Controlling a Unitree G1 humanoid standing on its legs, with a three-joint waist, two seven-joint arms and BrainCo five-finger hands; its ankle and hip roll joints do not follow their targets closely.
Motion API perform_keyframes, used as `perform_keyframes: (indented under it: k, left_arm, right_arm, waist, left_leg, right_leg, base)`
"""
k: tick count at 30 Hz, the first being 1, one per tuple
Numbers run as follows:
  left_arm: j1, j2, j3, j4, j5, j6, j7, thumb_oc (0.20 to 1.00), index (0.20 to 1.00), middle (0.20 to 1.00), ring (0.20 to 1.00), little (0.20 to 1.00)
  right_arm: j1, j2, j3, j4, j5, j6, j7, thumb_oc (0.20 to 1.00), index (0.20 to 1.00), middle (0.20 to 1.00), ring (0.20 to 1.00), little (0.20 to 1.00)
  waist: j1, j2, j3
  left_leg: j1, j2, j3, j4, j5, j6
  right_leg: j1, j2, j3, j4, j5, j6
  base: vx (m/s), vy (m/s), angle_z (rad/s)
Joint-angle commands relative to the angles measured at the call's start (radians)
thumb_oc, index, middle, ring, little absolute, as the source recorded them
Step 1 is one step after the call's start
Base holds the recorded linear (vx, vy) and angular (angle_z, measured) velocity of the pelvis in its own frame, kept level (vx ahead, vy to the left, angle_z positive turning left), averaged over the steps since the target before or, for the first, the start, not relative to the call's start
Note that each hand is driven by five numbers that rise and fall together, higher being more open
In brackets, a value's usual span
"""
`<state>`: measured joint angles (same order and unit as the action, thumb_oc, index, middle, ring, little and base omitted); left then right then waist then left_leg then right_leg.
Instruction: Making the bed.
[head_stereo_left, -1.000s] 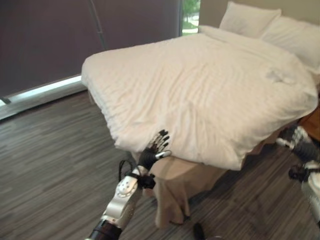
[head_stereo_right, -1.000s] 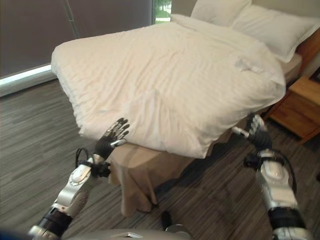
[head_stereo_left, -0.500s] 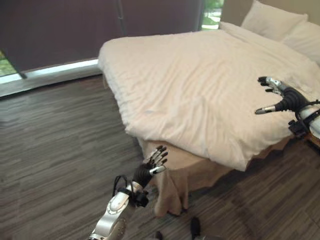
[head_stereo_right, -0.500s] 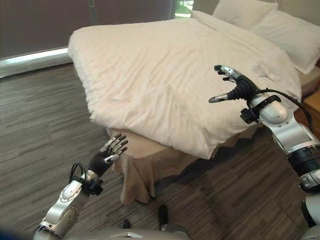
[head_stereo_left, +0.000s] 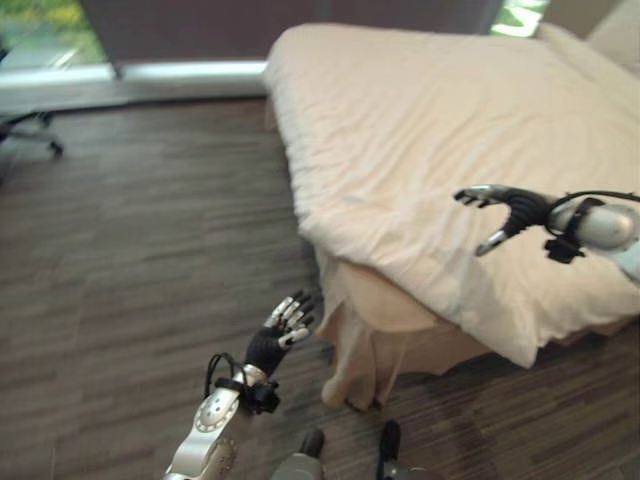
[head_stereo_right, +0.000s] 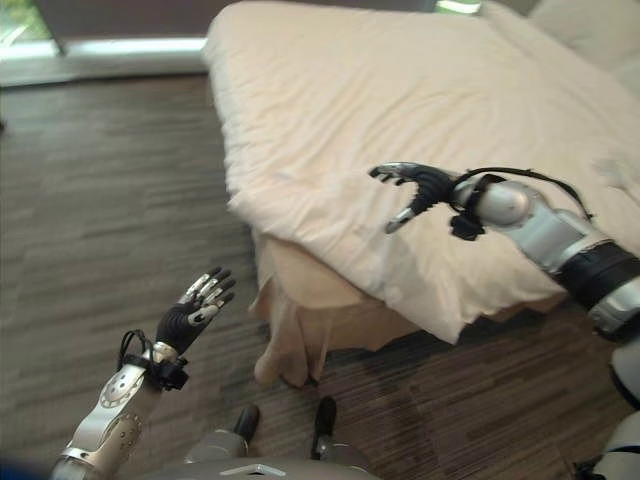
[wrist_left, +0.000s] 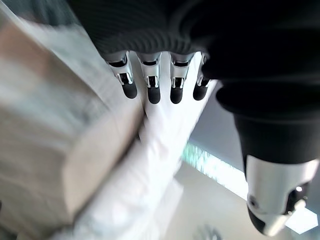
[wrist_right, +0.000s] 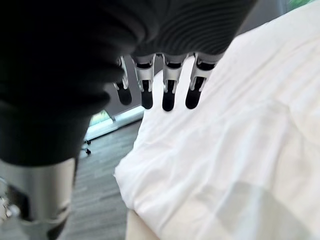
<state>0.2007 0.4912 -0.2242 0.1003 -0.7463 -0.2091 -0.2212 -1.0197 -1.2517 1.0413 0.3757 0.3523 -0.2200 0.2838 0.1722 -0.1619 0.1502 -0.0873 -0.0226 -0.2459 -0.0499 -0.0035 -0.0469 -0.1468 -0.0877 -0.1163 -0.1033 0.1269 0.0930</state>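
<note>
Hovering low over the dark striped wood floor (head_stereo_left: 130, 260), the left hand (head_stereo_left: 275, 335) was held with its fingers straight and spread, holding nothing, a little apart from the bed's near corner. There the beige fabric bed skirt (head_stereo_left: 375, 335) hung in folds beneath the rumpled white duvet (head_stereo_left: 430, 130) that covered the bed. Over the duvet's near edge the right hand (head_stereo_right: 420, 188) was poised with fingers loosely bent and thumb apart, holding no cloth.
</note>
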Motion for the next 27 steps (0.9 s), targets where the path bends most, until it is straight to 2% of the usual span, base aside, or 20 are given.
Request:
perform_keyframes:
  k: [1,2,4,5,10,13,17,21,27]
  left_arm:
    - [-0.004,0.079,0.024,-0.029,-0.05,-0.037,-0.039,1.0,1.0,1.0,1.0,1.0]
    - [0.003,0.093,0.042,-0.018,-0.055,-0.033,-0.049,1.0,1.0,1.0,1.0,1.0]
    - [0.005,0.101,0.054,-0.011,-0.055,-0.033,-0.051,1.0,1.0,1.0,1.0,1.0]
    - [0.0,0.116,0.064,0.008,-0.054,-0.032,-0.054,1.0,1.0,1.0,1.0,1.0]
    - [-0.011,0.116,0.067,0.031,-0.052,-0.038,-0.045,1.0,1.0,1.0,1.0,1.0]
    - [-0.021,0.121,0.05,0.033,-0.065,-0.035,-0.044,1.0,1.0,1.0,1.0,1.0]
    - [-0.046,0.128,0.027,0.032,-0.069,-0.029,-0.046,1.0,1.0,1.0,1.0,1.0]
    - [-0.057,0.12,0.012,0.037,-0.066,-0.028,-0.043,1.0,1.0,1.0,1.0,1.0]
    - [-0.07,0.12,0.001,0.05,-0.058,-0.025,-0.042,1.0,1.0,1.0,1.0,1.0]
  right_arm:
    - [-0.164,-0.084,0.057,-0.01,-0.046,-0.011,0.041,1.0,1.0,1.0,1.0,1.0]
    - [-0.205,-0.112,0.114,-0.039,-0.045,-0.006,0.062,1.0,1.0,1.0,1.0,1.0]
    - [-0.212,-0.125,0.132,-0.033,-0.035,0.004,0.074,1.0,1.0,1.0,1.0,1.0]
    - [-0.253,-0.139,0.184,-0.019,-0.016,0.022,0.107,1.0,1.0,1.0,1.0,1.0]
    - [-0.33,-0.182,0.258,-0.006,0.026,0.038,0.117,1.0,1.0,1.0,1.0,1.0]
    - [-0.395,-0.212,0.291,0.099,0.064,0.051,0.114,1.0,1.0,1.0,1.0,1.0]
    - [-0.495,-0.202,0.345,0.247,0.035,0.056,0.097,1.0,1.0,1.0,1.0,1.0]
    - [-0.474,-0.172,0.273,0.312,0.026,0.054,0.063,1.0,1.0,1.0,1.0,1.0]
    - [-0.43,-0.13,0.229,0.29,0.023,0.061,0.067,1.0,1.0,1.0,1.0,1.0]
  waist:
    - [0.022,0.013,0.039]
    - [0.027,0.005,0.048]
    - [0.032,0.0,0.053]
    - [0.039,-0.013,0.061]
    - [0.04,-0.029,0.076]
    - [0.023,-0.039,0.078]
    - [0.008,-0.039,0.083]
    - [0.002,-0.031,0.086]
    - [0.006,-0.023,0.092]
  left_leg:
    - [-0.066,-0.013,-0.008,-0.037,0.124,-0.045]
    - [-0.088,-0.012,-0.01,-0.037,0.13,-0.051]
    - [-0.098,-0.012,-0.009,-0.037,0.132,-0.054]
    - [-0.112,-0.008,-0.004,-0.037,0.134,-0.059]
    - [-0.113,-0.002,0.009,-0.037,0.133,-0.062]
    - [-0.105,-0.001,0.009,-0.037,0.129,-0.059]
    - [-0.112,-0.002,0.017,-0.037,0.128,-0.056]
    - [-0.12,-0.004,0.024,-0.037,0.129,-0.053]
    - [-0.134,-0.006,0.026,-0.037,0.133,-0.051]
  right_leg:
    - [0.076,-0.017,-0.003,0.016,-0.024,0.068]
    - [0.054,-0.015,-0.007,0.016,-0.022,0.068]
    - [0.044,-0.012,-0.007,0.016,-0.021,0.068]
    - [0.028,-0.009,-0.005,0.016,-0.018,0.069]
    - [0.02,-0.003,0.01,0.016,-0.017,0.07]
    - [0.023,-0.003,0.018,0.016,-0.018,0.07]
    - [0.005,-0.002,0.032,0.016,-0.01,0.07]
    - [-0.012,-0.001,0.047,0.016,-0.004,0.07]
    - [-0.032,-0.002,0.054,0.016,0.001,0.069]
  base:
    - [-0.08,-0.017,0.16]
    - [-0.05,-0.013,0.1]
    - [-0.02,-0.011,0.1]
    - [0.0,0.0,0.0]
    - [0.0,0.002,-0.06]
    - [0.01,0.01,-0.12]
    - [0.0,0.001,-0.02]
    - [-0.01,0.008,-0.06]
    - [-0.01,0.003,-0.1]
